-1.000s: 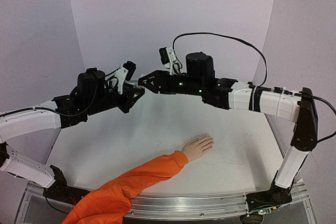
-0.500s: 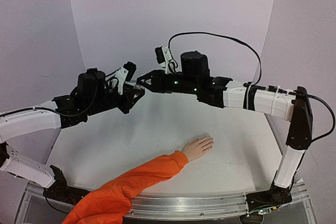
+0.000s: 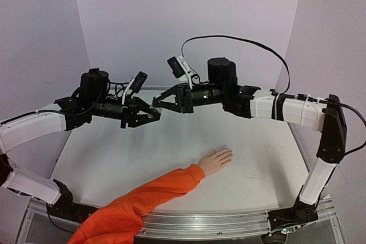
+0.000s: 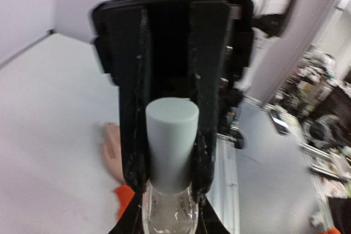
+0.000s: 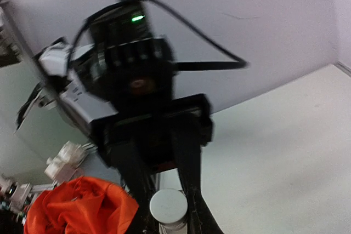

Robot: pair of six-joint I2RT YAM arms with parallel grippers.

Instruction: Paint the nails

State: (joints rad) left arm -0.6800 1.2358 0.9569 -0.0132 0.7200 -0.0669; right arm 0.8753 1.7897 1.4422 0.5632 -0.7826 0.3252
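High over the table's back my left gripper [image 3: 153, 114] and right gripper [image 3: 155, 104] meet tip to tip. The left gripper [image 4: 169, 220] is shut on the clear glass body of a small bottle [image 4: 169, 215]. From the far side the right gripper [image 5: 169, 220] is shut on the bottle's pale grey cap [image 5: 168, 206], its black fingers [image 4: 131, 135] pressed to both sides of the cap [image 4: 171, 141]. A pale mannequin hand [image 3: 215, 160] in an orange sleeve [image 3: 143, 201] lies flat on the table, well below and nearer than both grippers. Its nails [image 3: 229, 152] are too small to make out.
The white table [image 3: 263, 164] has a metal rail [image 3: 229, 221] along its near edge. Lilac walls curve round the back and sides. A black cable [image 3: 246, 41] arcs over the right arm. The sleeve runs off the table's near left corner.
The right gripper has gone from part open to shut on the cap. Both wrists have rolled, and the left gripper with the bottle has dropped a little.
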